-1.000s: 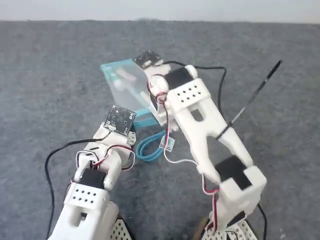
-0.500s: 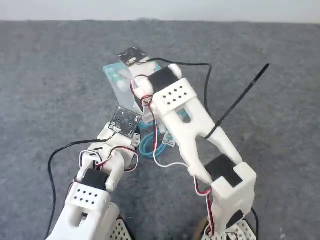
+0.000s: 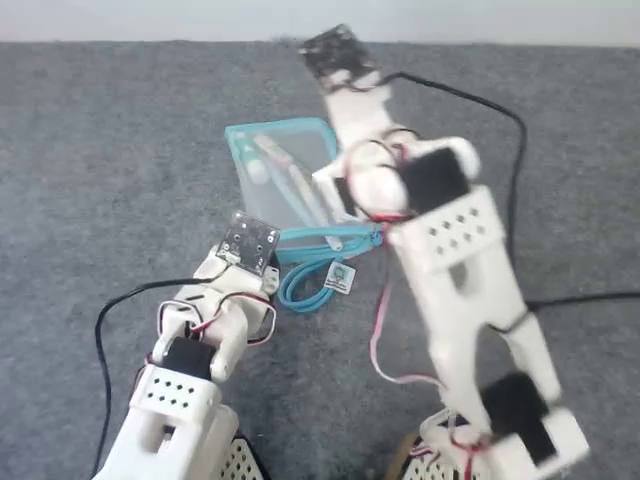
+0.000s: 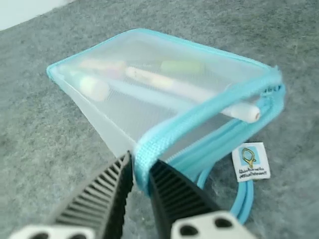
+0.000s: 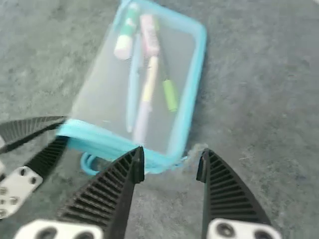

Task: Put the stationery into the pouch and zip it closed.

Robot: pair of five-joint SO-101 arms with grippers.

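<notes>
The pouch (image 3: 285,185) is lying mid-worktop (image 3: 100,150), stationery (image 3: 297,182) sitting inside it. The left gripper (image 4: 139,165) is pinching its 7 o'clock corner, the cord (image 3: 300,287) is lying at 6, and the right gripper (image 5: 169,162) is hanging at 3.

My tally: one pouch, two grippers.
I count one pouch (image 4: 119,122) at my left gripper (image 4: 140,168), ahead of my right gripper (image 5: 172,160); four or five overlapping pens (image 5: 144,94) inside; one strap (image 4: 244,199), one tag (image 4: 250,162).
</notes>
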